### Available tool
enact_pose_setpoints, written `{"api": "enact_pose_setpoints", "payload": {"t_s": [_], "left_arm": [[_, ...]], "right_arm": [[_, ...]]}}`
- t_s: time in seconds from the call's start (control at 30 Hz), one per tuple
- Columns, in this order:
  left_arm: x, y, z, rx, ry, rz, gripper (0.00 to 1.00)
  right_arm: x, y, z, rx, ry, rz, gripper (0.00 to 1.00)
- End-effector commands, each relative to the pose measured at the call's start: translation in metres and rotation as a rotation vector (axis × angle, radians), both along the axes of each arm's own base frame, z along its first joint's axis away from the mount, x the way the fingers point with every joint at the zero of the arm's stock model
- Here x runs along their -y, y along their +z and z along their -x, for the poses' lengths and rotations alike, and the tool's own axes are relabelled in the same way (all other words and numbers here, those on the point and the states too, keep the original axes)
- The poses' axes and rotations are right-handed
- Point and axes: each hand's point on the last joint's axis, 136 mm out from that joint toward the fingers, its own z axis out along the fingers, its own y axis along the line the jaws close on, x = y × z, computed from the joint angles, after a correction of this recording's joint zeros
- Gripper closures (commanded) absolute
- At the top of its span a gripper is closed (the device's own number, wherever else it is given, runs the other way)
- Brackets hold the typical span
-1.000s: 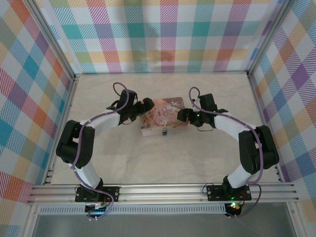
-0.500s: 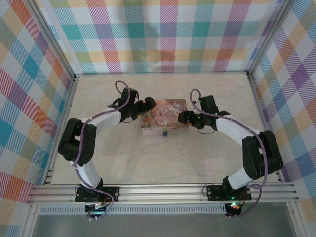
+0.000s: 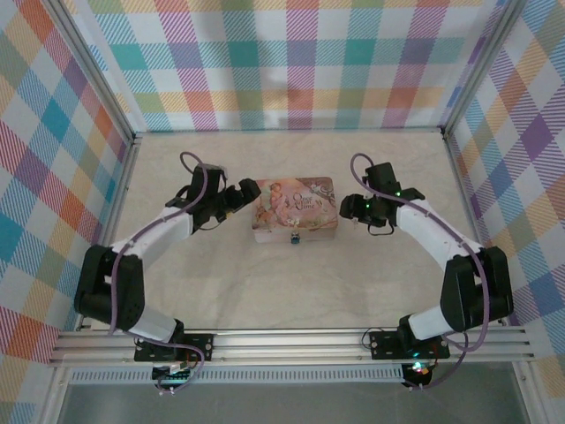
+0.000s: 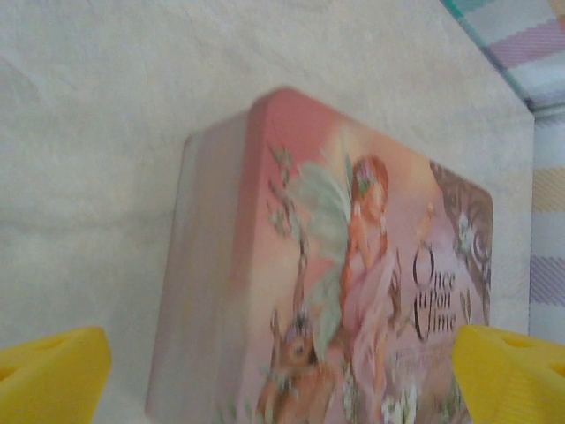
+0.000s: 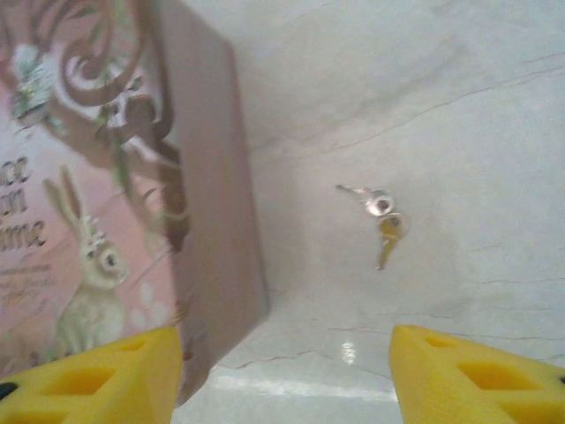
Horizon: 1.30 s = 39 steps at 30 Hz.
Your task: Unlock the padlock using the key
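Observation:
The pink picture-printed tin (image 3: pixel 294 208) lies at the table's middle. The tiny padlock (image 3: pixel 294 237) hangs at its front edge. My left gripper (image 3: pixel 248 190) stands open just left of the tin. In the left wrist view its yellow fingertips (image 4: pixel 48 375) are spread wide below the tin's lid (image 4: pixel 353 265). My right gripper (image 3: pixel 346 208) is open just right of the tin. In the right wrist view the key (image 5: pixel 388 234) lies flat on the table past the right gripper (image 5: pixel 287 380), joined to a silvery second key (image 5: pixel 375 201), beside the tin's end wall (image 5: pixel 216 203).
The pale tabletop (image 3: pixel 291 291) is ringed by checked walls with metal frame posts (image 3: pixel 132 141). Both arm bases sit on the rail (image 3: pixel 291 340) at the near edge. Open table surface lies in front of and behind the tin.
Both arms have swung outward from the tin: the left gripper drew back to the left, the right gripper to the right. The tin and padlock stayed in place.

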Motion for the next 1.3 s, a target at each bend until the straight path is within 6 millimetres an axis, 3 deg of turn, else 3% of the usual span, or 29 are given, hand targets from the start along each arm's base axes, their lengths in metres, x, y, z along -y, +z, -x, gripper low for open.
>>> {"api": "enact_pose_setpoints", "payload": {"t_s": [0.0,0.3,0.4,0.43,1.27], "left_arm": [[0.008,-0.002,0.034,-0.027,-0.085,-0.028,0.02],[0.027,0.018,0.098,0.022,-0.213,0.030,0.02],[0.034,0.028,0.110,0.054,-0.250,0.045,0.01],[0.032,0.023,0.117,0.028,-0.253,0.030,0.01],[0.042,0.002,0.118,-0.017,-0.248,0.039,0.02]], "right_arm": [[0.017,-0.016,-0.001,-0.076,-0.013,0.112,0.39],[0.012,-0.049,-0.025,-0.166,0.026,0.154,0.51],[0.013,-0.056,-0.029,-0.192,0.032,0.170,0.53],[0.014,-0.058,-0.029,-0.198,0.031,0.175,0.53],[0.019,-0.089,-0.032,-0.300,0.048,0.192,0.65]]}}
